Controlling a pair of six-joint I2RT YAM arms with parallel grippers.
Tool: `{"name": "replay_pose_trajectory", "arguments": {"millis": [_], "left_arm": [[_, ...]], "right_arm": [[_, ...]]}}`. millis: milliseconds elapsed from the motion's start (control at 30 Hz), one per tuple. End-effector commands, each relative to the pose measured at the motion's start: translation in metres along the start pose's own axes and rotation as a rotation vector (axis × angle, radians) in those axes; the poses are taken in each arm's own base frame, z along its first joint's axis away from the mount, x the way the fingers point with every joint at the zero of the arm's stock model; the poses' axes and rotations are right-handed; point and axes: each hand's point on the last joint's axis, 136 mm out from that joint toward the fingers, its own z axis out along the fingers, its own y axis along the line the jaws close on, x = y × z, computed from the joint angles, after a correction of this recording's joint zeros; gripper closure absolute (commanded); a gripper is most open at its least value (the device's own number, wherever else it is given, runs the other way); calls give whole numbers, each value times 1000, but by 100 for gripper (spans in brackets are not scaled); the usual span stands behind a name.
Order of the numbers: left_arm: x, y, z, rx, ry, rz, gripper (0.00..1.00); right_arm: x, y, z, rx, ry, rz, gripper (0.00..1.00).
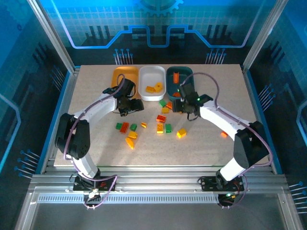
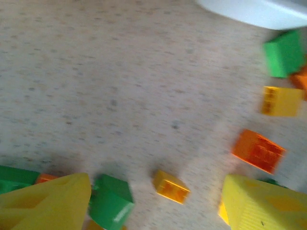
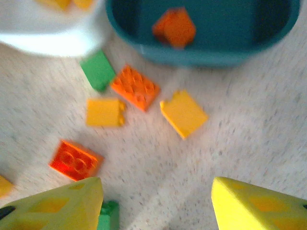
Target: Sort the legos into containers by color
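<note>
Now, with left gripper (image 2: pixel 156 184) and right gripper (image 3: pixel 157 184) fingers spread and empty, I'd next centre on the square yellow plastic brick (image 3: pixel 135 87) under the dark-teal plastic tray (image 3: pixel 201 55).

The desk (image 1: pixel 96 143) is pale beige with tiny dark speckles. The white tray (image 1: pixel 149 75) holds yellow bricks (image 1: pixel 154 87). Beside it sit an orange tray (image 1: pixel 125 74) and a dark teal tray (image 1: pixel 186 74) with an orange brick (image 3: pixel 174 26) inside. Near the white tray, the loose bricks (image 1: pixel 159 128) are green, yellow and orange.
</note>
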Motion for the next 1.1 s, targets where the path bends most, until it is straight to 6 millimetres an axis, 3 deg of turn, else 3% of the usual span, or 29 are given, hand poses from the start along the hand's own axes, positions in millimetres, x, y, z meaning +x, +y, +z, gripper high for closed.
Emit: {"name": "replay_pose_trajectory", "arguments": {"millis": [0,200,333,467,833,1067], "left_arm": [[5,37,16,-182,46,19,26],[13,30,16,-188,65,39,30],[23,29,11,-188,74,37,41],[39,23,8,-196,61,102,43],[65,22,33,-266,118,225,44],[82,36,41,-377,122,274,49]], "right_arm": [[21,-15,15,25,18,61,37],[23,-22,9,30,-11,106,37],[32,-27,15,45,-9,148,38],[38,-32,22,60,3,179,38],[40,-33,27,71,22,182,38],[41,-32,28,72,23,185,38]]}}
